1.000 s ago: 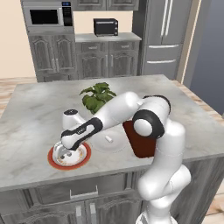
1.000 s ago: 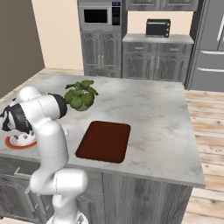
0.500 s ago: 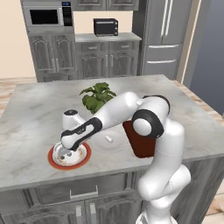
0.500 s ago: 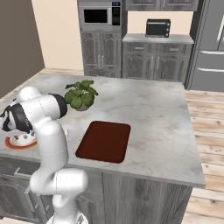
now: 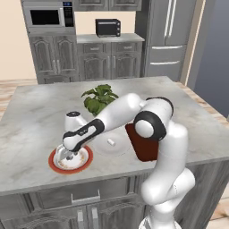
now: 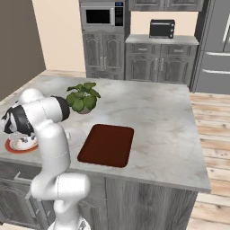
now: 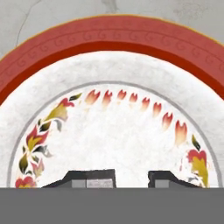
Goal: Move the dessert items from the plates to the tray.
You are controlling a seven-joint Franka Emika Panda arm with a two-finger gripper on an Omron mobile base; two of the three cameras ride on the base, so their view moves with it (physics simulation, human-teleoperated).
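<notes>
The orange-red rimmed plate (image 5: 82, 159) (image 6: 13, 147) (image 7: 112, 43) lies near the counter's front left edge. My gripper (image 5: 67, 155) (image 7: 132, 177) is down on its cream patterned centre. The fingertips (image 7: 99, 176) stand a narrow gap apart, with only the bare plate showing between them. The plain white plate (image 5: 117, 149) (image 6: 77, 134) lies just right of it and carries the short white cylinder (image 5: 111, 142). The dark red-brown tray (image 5: 139, 145) (image 6: 108, 144) lies further right, partly behind my arm in the left base view.
A potted plant (image 5: 100, 97) (image 6: 82, 96) stands behind the plates. The white rounded shape just behind the red-rimmed plate is part of my arm. The counter's front edge runs close below the plates.
</notes>
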